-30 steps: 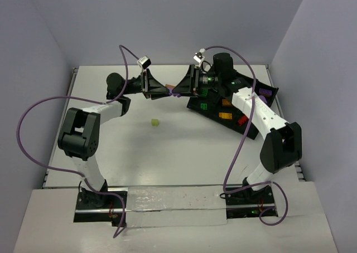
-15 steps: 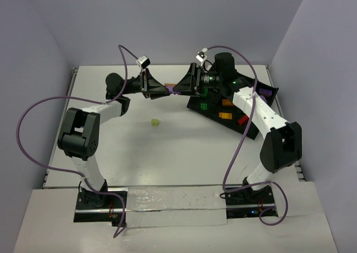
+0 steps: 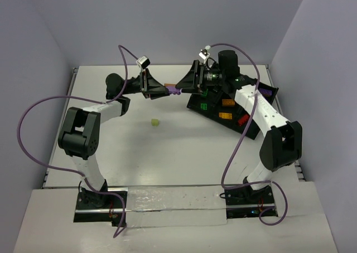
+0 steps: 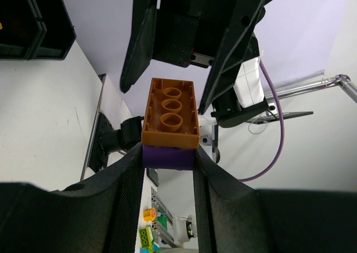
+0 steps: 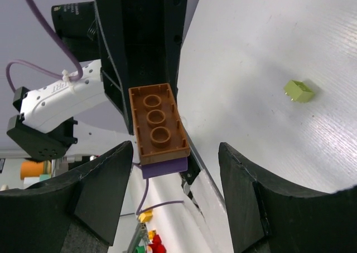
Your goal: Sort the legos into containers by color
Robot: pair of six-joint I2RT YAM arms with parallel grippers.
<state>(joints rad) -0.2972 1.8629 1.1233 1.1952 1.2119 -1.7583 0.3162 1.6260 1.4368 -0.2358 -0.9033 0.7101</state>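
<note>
Left gripper (image 4: 167, 155) clamped on purple studded plastic brick (image 5: 163, 166), with orange studded brick (image 4: 170, 115) stacked on it, frame centre in left wrist view. Right gripper (image 5: 174, 150) wide, fingers flanking the stack, apart from it. Loose yellow-green brick (image 5: 299, 91) on white table (image 5: 268, 41), right of frame in right wrist view. Top view: black divided tray (image 3: 195, 103) upper right.

Orange brick (image 4: 170, 113), purple brick (image 4: 167, 157), pale yellow-green brick (image 3: 155, 122), plain white table (image 3: 167, 158), black tray (image 3: 211, 117), its green bricks (image 3: 204, 105), orange bricks (image 3: 225, 116) and red brick (image 3: 242, 120), arms (image 3: 83, 136) black with white links, purple cables (image 3: 33, 111), pale lavender walls (image 3: 167, 24)
</note>
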